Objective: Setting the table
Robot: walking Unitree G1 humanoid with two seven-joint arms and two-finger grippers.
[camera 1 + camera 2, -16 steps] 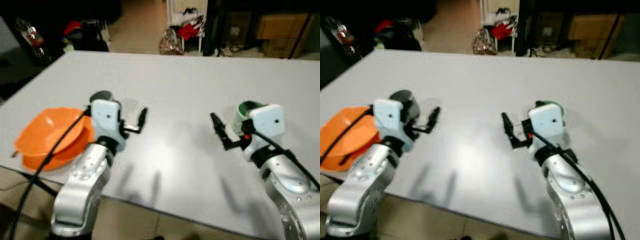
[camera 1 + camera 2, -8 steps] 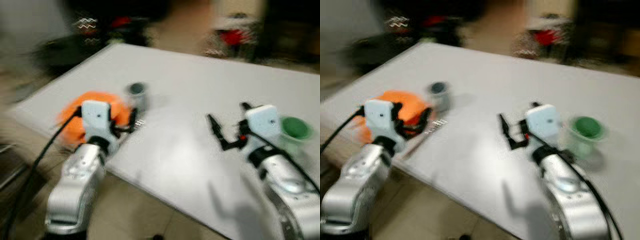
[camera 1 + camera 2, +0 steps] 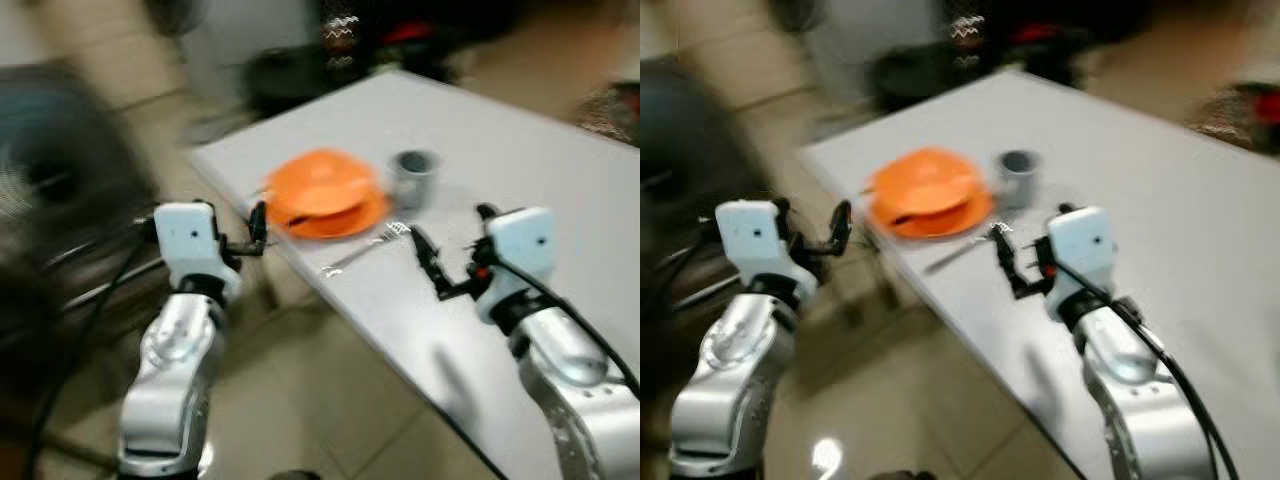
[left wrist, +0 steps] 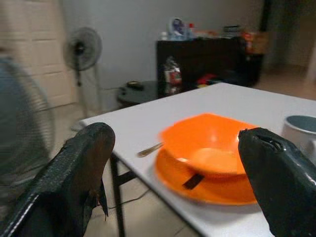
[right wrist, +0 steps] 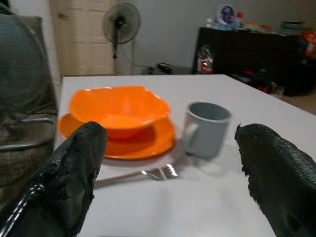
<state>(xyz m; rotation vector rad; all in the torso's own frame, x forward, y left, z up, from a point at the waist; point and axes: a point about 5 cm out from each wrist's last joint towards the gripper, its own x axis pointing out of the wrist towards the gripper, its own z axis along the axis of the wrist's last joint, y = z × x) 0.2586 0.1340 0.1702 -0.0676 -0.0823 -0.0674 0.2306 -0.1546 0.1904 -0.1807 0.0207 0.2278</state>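
Right gripper [image 3: 432, 262] spread, empty, over the table [image 3: 560, 160]; left gripper [image 3: 255, 228] spread beyond its edge. Just past: fork [image 5: 136, 175], tines apparently toward grey mug [image 5: 205, 128], handle alongside orange bowl [image 5: 118, 108] on plate [image 5: 148, 143].

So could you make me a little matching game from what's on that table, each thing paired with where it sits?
Things:
1. orange bowl
2. orange plate
3. grey mug
4. fork

Places:
a. lying flat on the white table, in front of the plate
b. under the bowl
c. standing beside the plate
d. resting on the plate

Pairs: 1-d, 2-b, 3-c, 4-a
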